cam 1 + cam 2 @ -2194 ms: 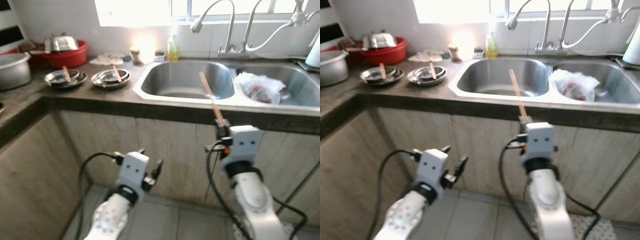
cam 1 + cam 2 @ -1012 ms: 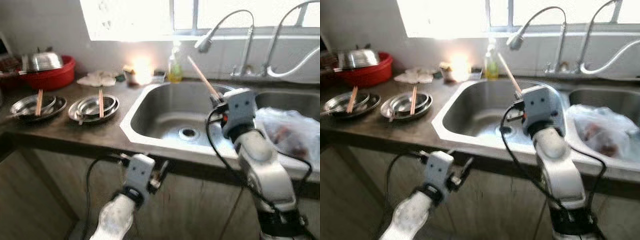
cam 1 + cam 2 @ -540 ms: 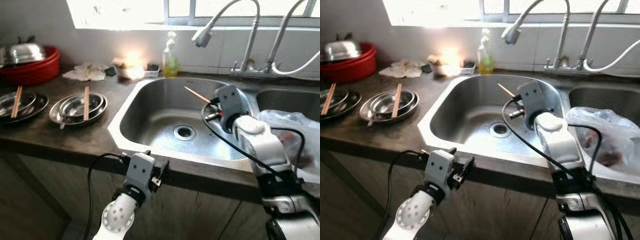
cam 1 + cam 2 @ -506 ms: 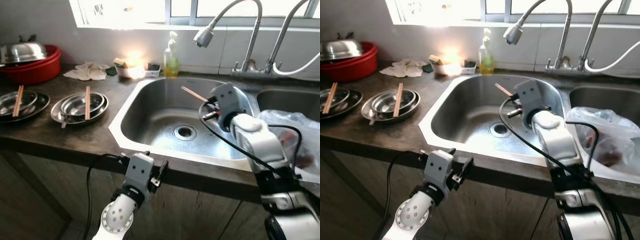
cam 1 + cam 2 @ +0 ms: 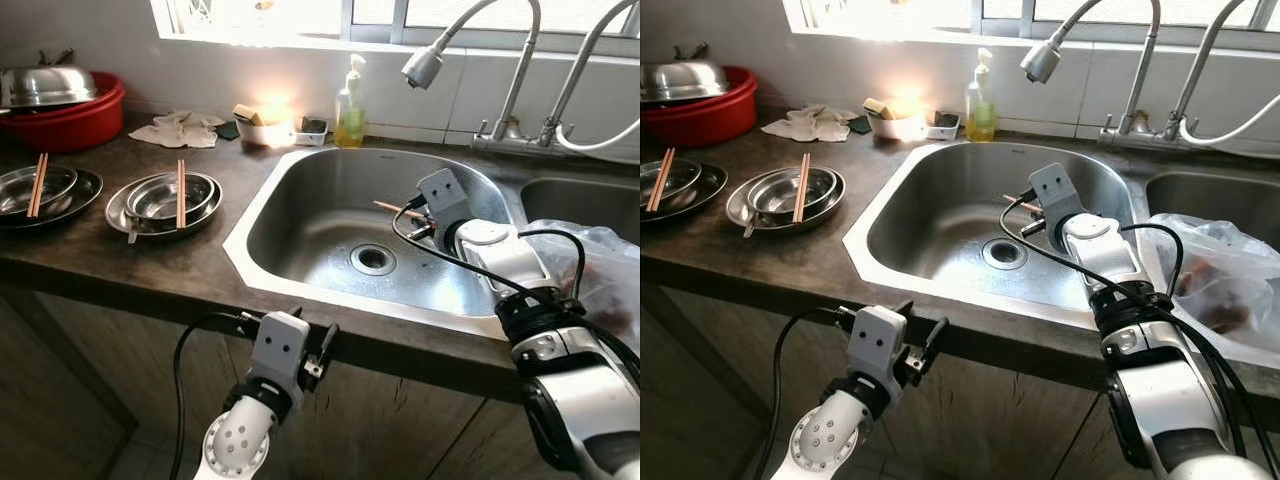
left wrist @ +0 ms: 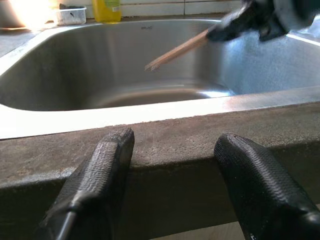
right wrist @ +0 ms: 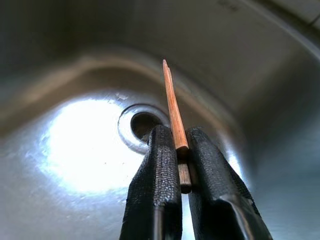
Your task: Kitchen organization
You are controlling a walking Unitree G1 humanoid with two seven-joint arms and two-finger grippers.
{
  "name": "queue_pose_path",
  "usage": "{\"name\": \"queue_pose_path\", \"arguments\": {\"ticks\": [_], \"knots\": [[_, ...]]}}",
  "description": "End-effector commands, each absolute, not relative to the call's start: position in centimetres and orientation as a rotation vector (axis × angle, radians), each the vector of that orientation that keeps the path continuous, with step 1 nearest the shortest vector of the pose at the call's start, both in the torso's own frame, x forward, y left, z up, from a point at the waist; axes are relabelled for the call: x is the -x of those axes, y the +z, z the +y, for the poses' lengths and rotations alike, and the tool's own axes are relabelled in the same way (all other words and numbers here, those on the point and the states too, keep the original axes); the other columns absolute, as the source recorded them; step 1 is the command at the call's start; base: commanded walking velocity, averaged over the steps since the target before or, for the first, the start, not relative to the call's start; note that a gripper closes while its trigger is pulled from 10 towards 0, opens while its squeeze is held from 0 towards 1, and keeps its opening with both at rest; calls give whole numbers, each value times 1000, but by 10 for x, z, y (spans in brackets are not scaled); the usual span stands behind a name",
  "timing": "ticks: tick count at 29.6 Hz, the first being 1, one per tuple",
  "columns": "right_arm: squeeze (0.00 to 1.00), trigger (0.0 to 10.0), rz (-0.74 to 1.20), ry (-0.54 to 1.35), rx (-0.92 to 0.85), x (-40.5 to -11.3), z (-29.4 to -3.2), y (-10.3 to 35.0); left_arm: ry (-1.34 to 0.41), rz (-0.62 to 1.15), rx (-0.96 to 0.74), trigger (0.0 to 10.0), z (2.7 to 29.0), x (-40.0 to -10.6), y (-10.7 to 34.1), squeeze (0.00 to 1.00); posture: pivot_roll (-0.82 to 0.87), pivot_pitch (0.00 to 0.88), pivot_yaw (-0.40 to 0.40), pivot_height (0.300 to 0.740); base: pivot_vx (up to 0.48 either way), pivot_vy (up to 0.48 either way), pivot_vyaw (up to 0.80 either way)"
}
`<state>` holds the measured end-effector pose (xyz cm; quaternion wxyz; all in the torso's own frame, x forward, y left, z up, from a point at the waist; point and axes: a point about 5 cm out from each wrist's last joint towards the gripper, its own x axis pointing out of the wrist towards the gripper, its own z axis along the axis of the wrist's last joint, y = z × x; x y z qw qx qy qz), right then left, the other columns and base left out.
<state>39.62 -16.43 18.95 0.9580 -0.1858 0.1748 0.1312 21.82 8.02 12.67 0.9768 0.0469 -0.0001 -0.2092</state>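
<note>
Over the left sink basin (image 5: 300,225), the right gripper (image 7: 179,165) is clamped on a pair of chopsticks, pinching it near its butt end so most of the pair pokes out past the fingertips. Its long axis runs roughly level, tip aimed across the basin above the drain (image 5: 373,258), not touching the steel as far as I can tell. Pretty sure the plan is to drop it in the sink, and if so there's loads of open room below: bare basin floor, with the faucet head (image 5: 424,67) well above.

Left gripper (image 6: 172,165) hangs low in front of the surface's front edge (image 6: 165,137), fingers spread apart, holding nothing. So the right arm is clearly the one doing the work.

More chopsticks lie across the steel plates (image 5: 165,200) off to the left on the surface, well apart from the sink.
</note>
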Motion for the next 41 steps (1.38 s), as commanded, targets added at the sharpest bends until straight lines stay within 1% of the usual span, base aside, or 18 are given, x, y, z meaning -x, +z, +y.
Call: {"name": "queue_pose_path", "arguments": {"ticks": [1,3,4,5,6,10,12,16,17,19,23,25,30,31,32,37,39,41], "knots": [[0,10000,364,288,393,-397,-161,187,-410,24,-98,10000,80,-216,124,0,31,79,-55,740,0,0,0],[20,10000,379,299,386,-398,-159,182,-411,26,-97,10000,80,-216,125,0,32,81,-54,740,0,0,0],[655,10000,381,298,386,-397,-159,180,-411,27,-96,10000,80,-216,125,0,32,82,-54,740,0,0,0],[655,10000,382,298,386,-397,-159,179,-411,27,-96,10000,81,-216,125,0,32,82,-54,740,0,0,0],[1000,10000,375,298,385,-397,-158,178,-412,27,-96,10000,81,-216,125,0,33,79,-53,740,0,0,0],[1000,10000,324,279,354,-397,-158,180,-412,30,-98,10000,81,-217,124,0,34,75,-49,740,0,0,0],[1000,10000,241,256,313,-396,-158,188,-413,30,-101,10000,81,-218,123,0,34,68,-44,740,0,0,0],[980,10000,158,234,310,-392,-161,195,-413,30,-103,10000,81,-219,122,0,31,61,-41,740,0,0,0],[0,10000,147,227,295,-391,-161,197,-413,30,-104,10000,81,-220,122,0,31,58,-40,740,0,0,0],[0,10000,100,210,285,-387,-162,201,-413,29,-106,10000,81,-221,122,0,25,48,-35,740,0,0,0],[0,10000,-112,172,222,-369,-163,221,-411,24,-112,10000,81,-225,121,0,21,32,-33,740,0,0,0],[0,10000,-233,202,212,-353,-158,229,-406,21,-112,10000,82,-227,121,0,20,25,-33,740,0,0,0],[0,10000,-243,183,167,-338,-159,225,-401,17,-112,10000,82,-227,122,0,23,16,-40,740,0,0,0],[0,10000,-261,170,119,-320,-157,219,-391,16,-112,10000,82,-227,122,0,24,12,-41,740,0,0,0],[0,10000,-266,165,112,-313,-156,216,-388,16,-112,10000,83,-227,121,0,24,11,-42,740,0,0,0],[0,10000,-238,164,36,-284,-148,192,-379,18,-112,10000,84,-226,120,0,31,4,-43,740,0,0,0],[0,10000,-229,165,33,-281,-147,189,-379,17,-112,10000,84,-226,120,0,31,4,-43,740,0,0,0],[0,10000,-172,155,10,-267,-142,173,-375,14,-115,10000,86,-226,121,0,40,2,-47,740,0,0,0]]}}
